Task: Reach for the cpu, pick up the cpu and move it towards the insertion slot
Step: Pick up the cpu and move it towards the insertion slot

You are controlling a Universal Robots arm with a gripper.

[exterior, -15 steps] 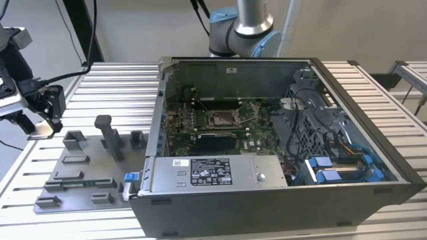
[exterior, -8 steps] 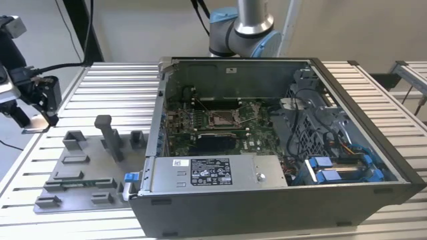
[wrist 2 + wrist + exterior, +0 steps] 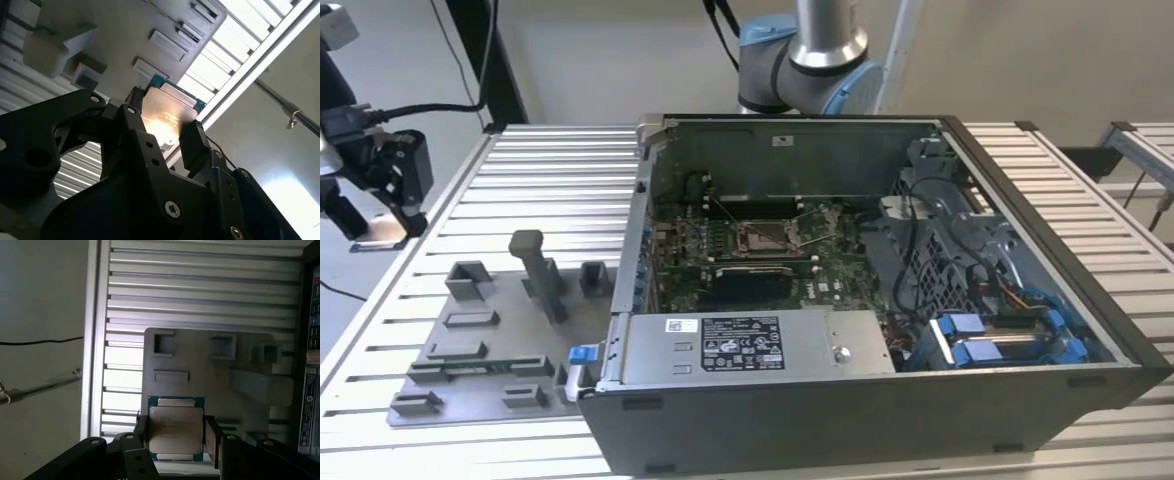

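Silvery with a green edge, the one cpu (image 3: 176,427) is clamped flat between the two black fingers (image 3: 212,437) of the single gripper (image 3: 176,436), raised clear of the one grey fixture plate (image 3: 200,395) in the first wrist view. The one insertion slot (image 3: 767,237) lies well apart, toward the exterior view's right, inside the open computer case (image 3: 854,420).

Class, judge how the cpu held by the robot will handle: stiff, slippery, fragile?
Likely stiff: the cpu looks flat though gripped only at two edges by the jaws. Its shiny metal top suggests it could slip. The thin green rim is probably fragile.
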